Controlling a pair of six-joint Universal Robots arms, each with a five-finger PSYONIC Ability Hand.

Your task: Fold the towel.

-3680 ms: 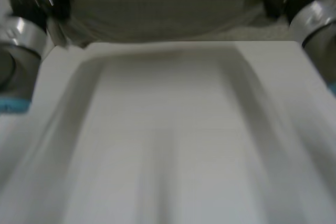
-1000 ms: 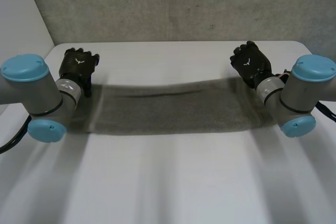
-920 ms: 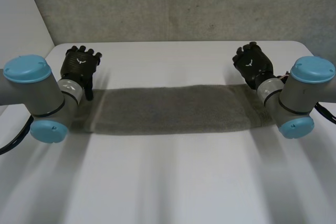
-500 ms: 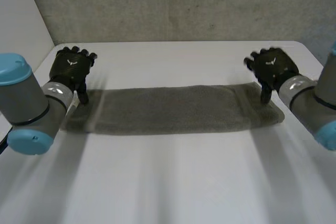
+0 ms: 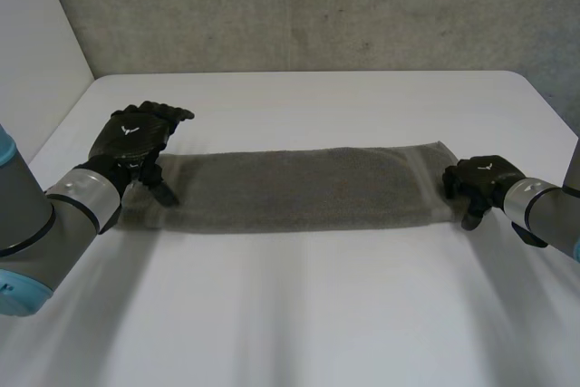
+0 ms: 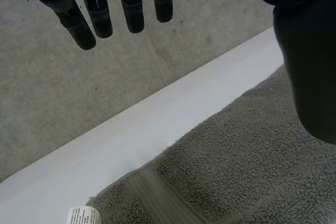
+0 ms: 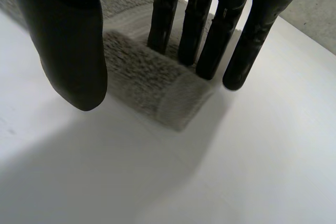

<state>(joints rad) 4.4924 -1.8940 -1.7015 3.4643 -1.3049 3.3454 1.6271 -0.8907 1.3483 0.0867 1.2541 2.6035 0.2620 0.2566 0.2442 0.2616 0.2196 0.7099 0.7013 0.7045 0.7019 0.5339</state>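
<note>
**Towel (image 5: 299, 188) lay in 1 long strip across the table (image 5: 317, 314), a hand at each end.**
Head view: left hand (image 5: 136, 138) was spread at the left end, right hand (image 5: 480, 180) at the right end. Left wrist view: fingers (image 6: 100, 9) straight, off the towel. Right wrist view: straight fingers (image 7: 210, 40) and thumb (image 7: 73, 51) straddled the end corner, not pinching. It looked soft, light and limp, best pinched at the 2 end corners.

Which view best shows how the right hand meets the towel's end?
The right wrist view: the right hand has straight fingers set down at the towel corner, with the thumb apart over the table. The head view shows that hand at the towel's end, without finger detail. The left wrist view shows the towel's opposite end.
</note>
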